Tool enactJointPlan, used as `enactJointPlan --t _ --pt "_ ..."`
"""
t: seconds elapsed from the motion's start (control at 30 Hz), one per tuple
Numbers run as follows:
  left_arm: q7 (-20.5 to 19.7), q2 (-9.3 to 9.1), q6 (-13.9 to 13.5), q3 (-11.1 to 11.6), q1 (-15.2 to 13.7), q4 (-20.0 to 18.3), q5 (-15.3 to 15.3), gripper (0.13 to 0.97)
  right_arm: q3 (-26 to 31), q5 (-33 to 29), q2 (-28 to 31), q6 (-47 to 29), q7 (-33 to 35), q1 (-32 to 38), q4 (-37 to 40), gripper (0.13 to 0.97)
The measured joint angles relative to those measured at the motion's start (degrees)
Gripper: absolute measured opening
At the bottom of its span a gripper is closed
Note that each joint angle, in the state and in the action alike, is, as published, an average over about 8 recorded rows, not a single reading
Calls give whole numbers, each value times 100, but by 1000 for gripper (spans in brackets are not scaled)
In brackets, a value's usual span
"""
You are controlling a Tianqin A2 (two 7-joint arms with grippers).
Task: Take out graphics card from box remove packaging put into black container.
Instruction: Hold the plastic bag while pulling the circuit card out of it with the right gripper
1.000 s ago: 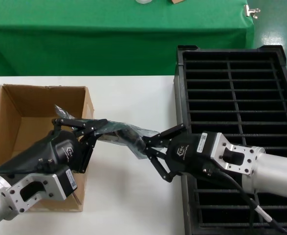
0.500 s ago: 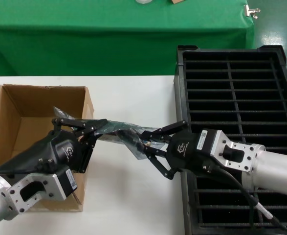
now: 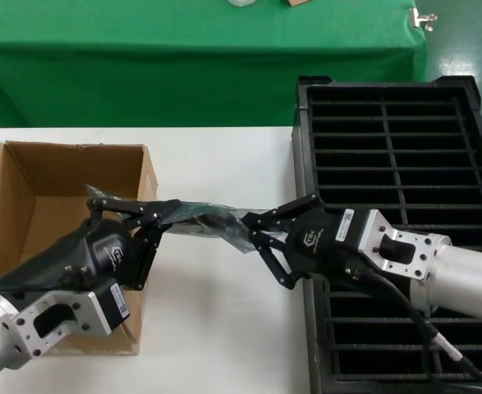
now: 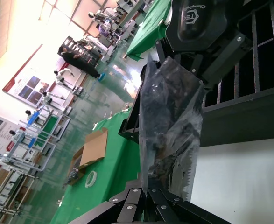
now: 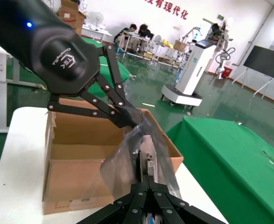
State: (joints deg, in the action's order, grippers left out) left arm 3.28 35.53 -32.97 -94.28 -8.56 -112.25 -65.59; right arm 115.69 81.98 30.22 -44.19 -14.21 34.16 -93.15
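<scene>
The crinkly translucent packaging [image 3: 212, 220] hangs stretched in the air between my two grippers, just right of the brown box [image 3: 68, 172]. My left gripper [image 3: 173, 208] is shut on its box-side end [image 4: 169, 126]. My right gripper [image 3: 253, 232] is shut on the other end, pinching the graphics card; its silver bracket [image 5: 148, 161] shows inside the bag [image 5: 127, 154] just past the fingertips [image 5: 146, 185]. The black container [image 3: 300, 164] stands right behind the right gripper, its ribbed slots holding nothing.
The box stands open on the white table [image 3: 216, 336], under my left arm. A green-covered table [image 3: 183, 74] runs along the back. The container's near wall [image 4: 249, 121] lies close beneath the right wrist.
My right gripper has drawn a little right toward the container, pulling the bag straighter and more taut. The left gripper has held its place.
</scene>
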Motion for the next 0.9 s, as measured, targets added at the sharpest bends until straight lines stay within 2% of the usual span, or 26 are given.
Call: enactJointPlan --t 0.33,0.63,0.9 --pt "0 0 0 0 0 0 0 139 -3 -36 44 53 -39 10 2 136" --pt "0 0 0 0 0 0 0 139 41 10 15 41 38 56 87 177" --pt "0 0 0 0 0 0 0 139 84 81 -66 38 134 124 210 285"
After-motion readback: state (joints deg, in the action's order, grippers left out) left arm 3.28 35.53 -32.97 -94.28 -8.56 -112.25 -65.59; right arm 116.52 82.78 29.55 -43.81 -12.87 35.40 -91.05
